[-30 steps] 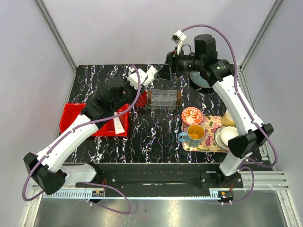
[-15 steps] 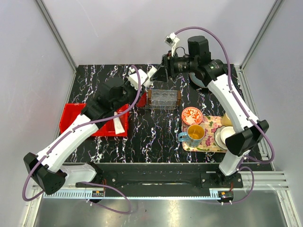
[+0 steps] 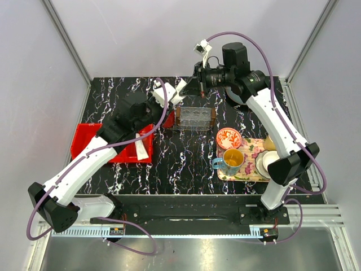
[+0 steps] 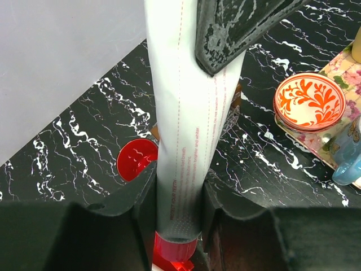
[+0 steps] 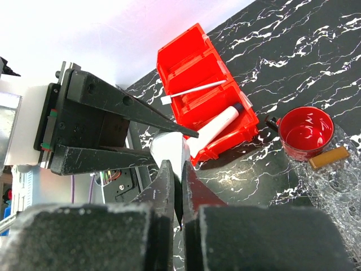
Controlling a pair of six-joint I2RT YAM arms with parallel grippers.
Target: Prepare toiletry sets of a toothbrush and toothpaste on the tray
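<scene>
My left gripper [image 4: 177,195] is shut on a white toothpaste [image 4: 186,130] tube near its red cap, holding it above the table. My right gripper [image 5: 181,186] is shut on the same tube's flat crimped end [image 5: 169,148]. In the top view the two grippers meet over the back of the table, left gripper [image 3: 171,95] facing right gripper [image 3: 198,89]. A second toothpaste [image 5: 221,125] tube and the thin toothbrush [image 5: 194,89] lie in the red bin [image 5: 194,56]. The clear tray [image 3: 196,119] sits just below the grippers.
A red cup [image 5: 304,131] stands beside the clear tray [image 5: 338,186]. A floral tray [image 3: 248,169] at the right carries an orange-patterned bowl [image 3: 228,138], a blue mug [image 3: 230,161] and pale crockery. The red bin [image 3: 84,141] lies at the left under my left arm.
My right gripper has swung left to the raised tube and closed on its crimped end. The left arm and its hold have not moved.
</scene>
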